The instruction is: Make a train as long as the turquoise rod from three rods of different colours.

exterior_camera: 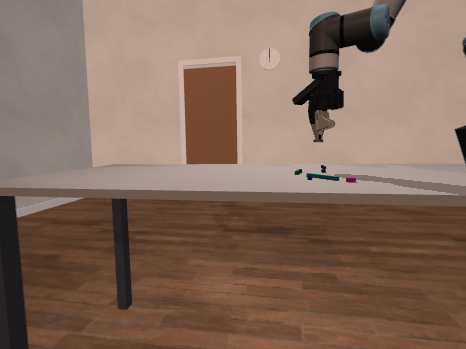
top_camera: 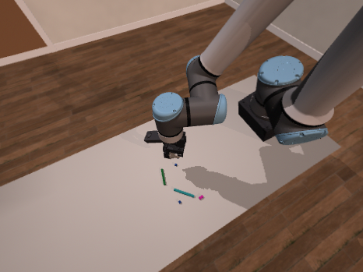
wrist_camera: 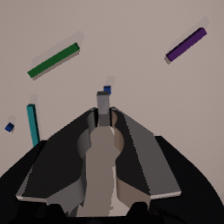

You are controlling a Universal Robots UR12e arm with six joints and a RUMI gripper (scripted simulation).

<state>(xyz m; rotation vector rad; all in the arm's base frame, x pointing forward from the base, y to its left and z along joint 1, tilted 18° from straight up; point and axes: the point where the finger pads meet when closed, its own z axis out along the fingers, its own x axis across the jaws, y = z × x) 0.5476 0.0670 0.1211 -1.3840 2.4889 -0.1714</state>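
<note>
Three rods wanted, none yet joined: grey aloft, purple and blue apart

State of assembly. The hand (top_camera: 174,156) (exterior_camera: 318,136) (wrist_camera: 104,109) is closed to a narrow gap on what appears to be the grey rod (exterior_camera: 320,140) (wrist_camera: 103,102), carried well above the bench (top_camera: 97,214) (exterior_camera: 150,180) (wrist_camera: 135,20). By the stated lengths, purple, grey and blue make up the turquoise rod's length. No train exists; the grey rod seems the first piece picked up, and all placing and joining remain.

Remaining members. The purple rod (exterior_camera: 323,167) (wrist_camera: 186,45) lies flat and alone; in the top view it is not visible. The nearer blue rod (top_camera: 176,164) (exterior_camera: 323,170) (wrist_camera: 107,90) lies between the purple and green rods and is the likelier third piece. Releasing the grey rod in line against a purple end is the probable next step.

Surroundings. The green rod (top_camera: 163,177) (exterior_camera: 298,171) (wrist_camera: 54,60) lies to one side of the nearer blue rod. The turquoise rod (top_camera: 184,193) (exterior_camera: 322,177) (wrist_camera: 33,125), the measure, has the magenta rod (top_camera: 201,197) (exterior_camera: 351,180) near one end and the farther blue rod (top_camera: 180,202) (exterior_camera: 309,178) (wrist_camera: 9,127) beside it. Nothing blocks the purple rod's ends, though the nearer blue rod could be nudged during a low approach.
</note>
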